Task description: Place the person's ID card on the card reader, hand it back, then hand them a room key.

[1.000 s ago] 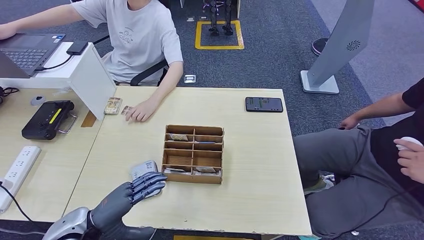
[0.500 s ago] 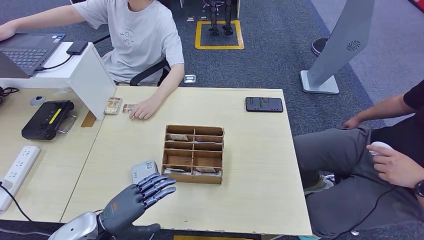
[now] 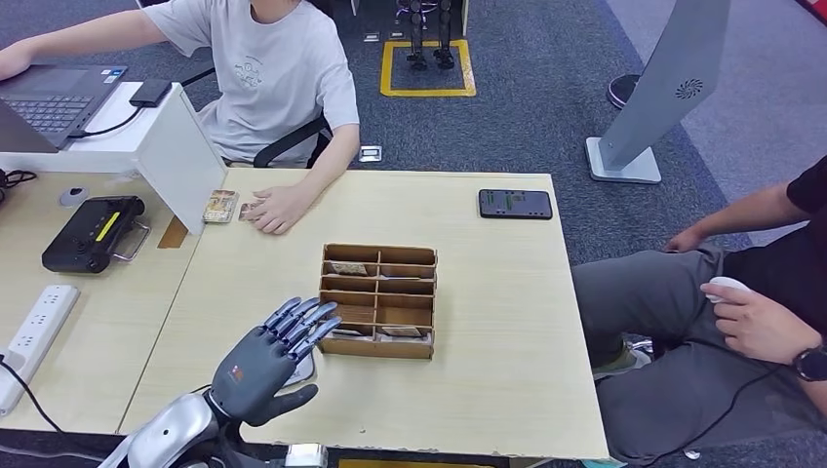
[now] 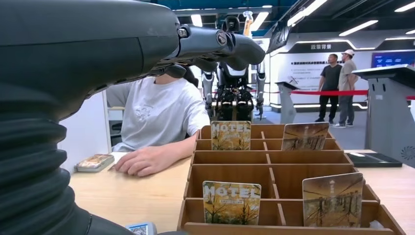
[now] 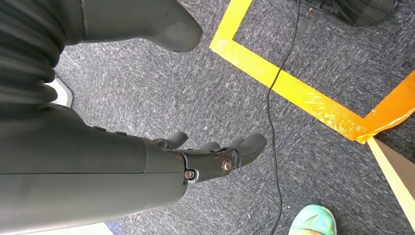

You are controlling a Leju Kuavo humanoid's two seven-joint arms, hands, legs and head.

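My left hand hovers with its fingers spread and nothing in it, just left of the wooden card organizer. It covers most of the small grey card reader, whose edge also peeks out in the left wrist view. Hotel key cards stand in the organizer's slots. At the far left of the table, the person's hand rests on a card next to a small card stack. My right hand hangs over the carpet, fingers loosely extended and holding nothing.
A black phone lies at the table's far right. On the left are a white divider panel, a black controller and a power strip. A second person sits close to the table's right side.
My left hand has risen from beside the card reader and spread its fingers, now covering the reader. The seated person on the right moved a hand holding a white object.
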